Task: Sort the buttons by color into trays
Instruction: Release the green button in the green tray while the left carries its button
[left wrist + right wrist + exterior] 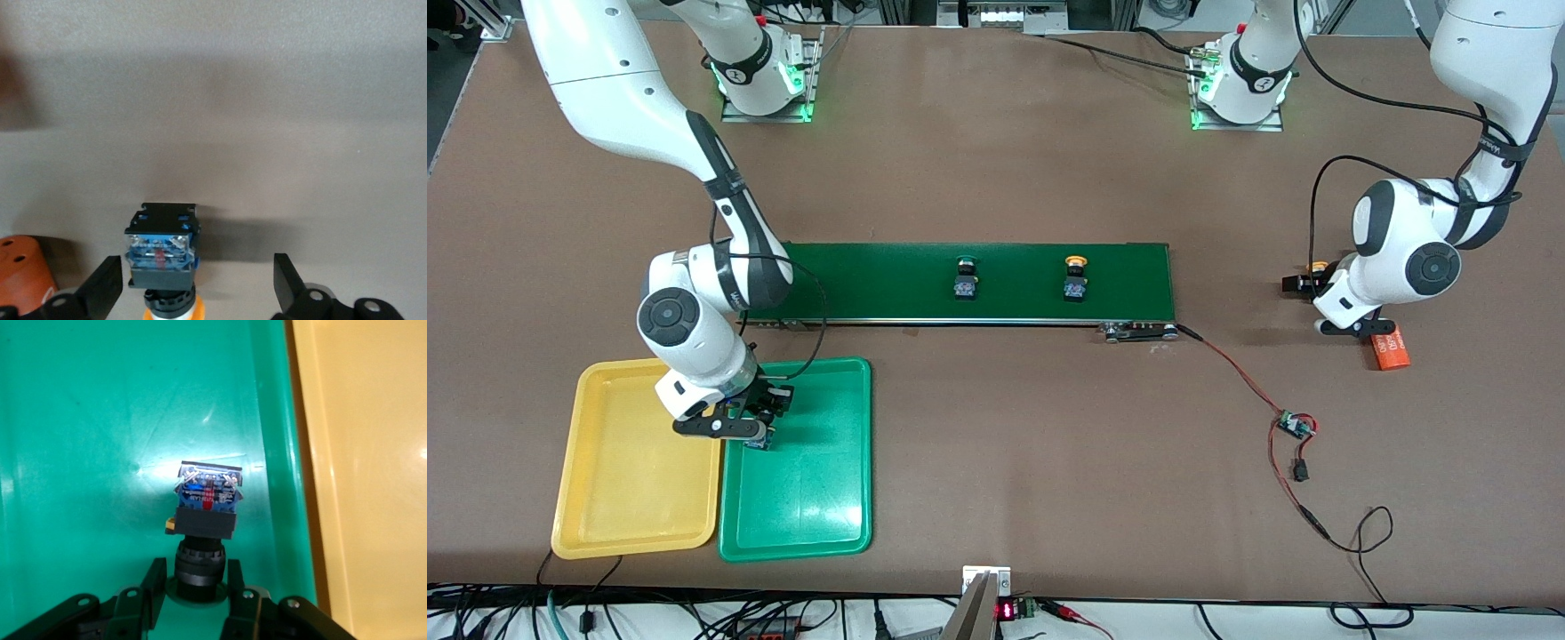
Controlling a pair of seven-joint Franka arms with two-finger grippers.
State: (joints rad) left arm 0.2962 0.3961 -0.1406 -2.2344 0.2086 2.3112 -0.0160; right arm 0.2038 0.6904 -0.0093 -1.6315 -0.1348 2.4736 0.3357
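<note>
My right gripper (754, 434) is low over the green tray (818, 498), at its edge beside the yellow tray (631, 471). In the right wrist view it (198, 581) is shut on a green-capped button (205, 500) whose black-blue body points down at the tray. My left gripper (1296, 283) is low over the bare table at the left arm's end. It (200, 283) is open, its fingers wide on either side of a yellow-orange-capped button (162, 247). On the belt stand a green-capped button (965, 277) and a yellow-capped button (1076, 277).
The long dark green conveyor belt (871, 280) runs across the table's middle. An orange cylinder with white print (1392, 348) lies by the left arm and shows in the left wrist view (20, 273). A red-black cable with a small board (1291, 425) trails from the belt's end.
</note>
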